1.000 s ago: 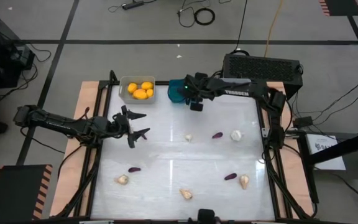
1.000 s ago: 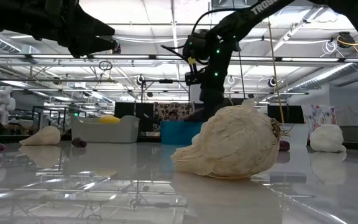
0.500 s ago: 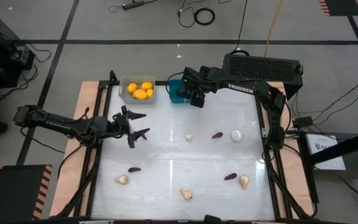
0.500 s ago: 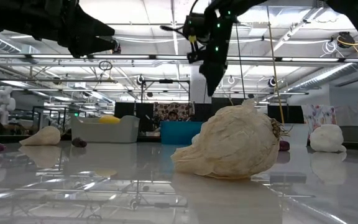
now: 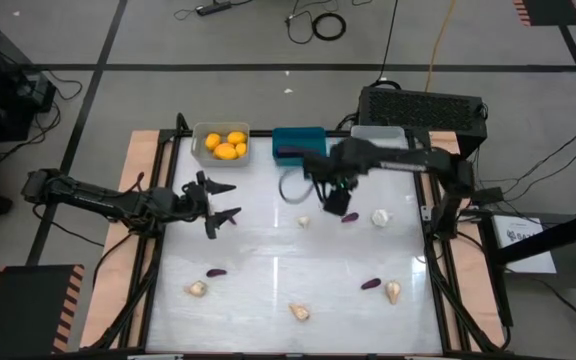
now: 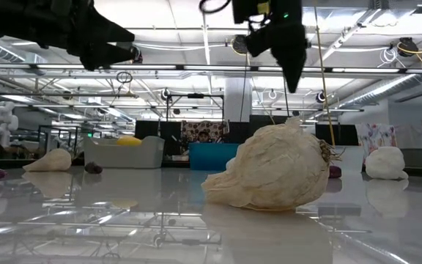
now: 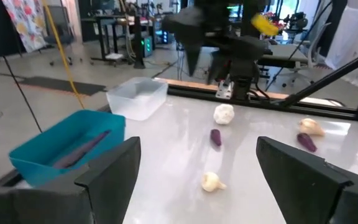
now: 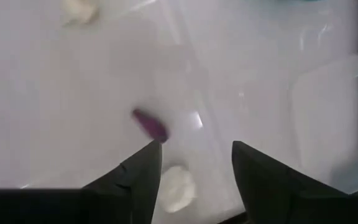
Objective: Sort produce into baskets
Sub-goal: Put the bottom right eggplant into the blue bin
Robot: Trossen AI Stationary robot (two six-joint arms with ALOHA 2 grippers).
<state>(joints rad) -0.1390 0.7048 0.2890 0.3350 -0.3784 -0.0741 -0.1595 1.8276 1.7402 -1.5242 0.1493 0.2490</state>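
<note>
From above, the right hand (image 5: 339, 200) hangs over the middle of the worktop (image 5: 268, 260), just beside a small eggplant (image 5: 350, 217) and a garlic bulb (image 5: 380, 216). The left hand (image 5: 218, 203) waits near the left edge, fingers spread and empty. The grey bin (image 5: 221, 144) holds yellow fruit; the teal bin (image 5: 299, 143) and clear bin (image 5: 378, 133) sit beside it along the far edge. More garlic and eggplants lie scattered nearer the front.

At table height, a big garlic (image 6: 269, 176) fills the foreground, ridged and papery-looking.

The left wrist view shows a purple piece in the teal bin (image 7: 67, 149).

The right wrist view shows its fingers (image 8: 132, 180) spread, the eggplant (image 8: 150, 124) ahead on the worktop.

The pieces look light and rigid, so likely to skid on the glossy surface. The eggplant is probably best pinched across its narrow middle.
</note>
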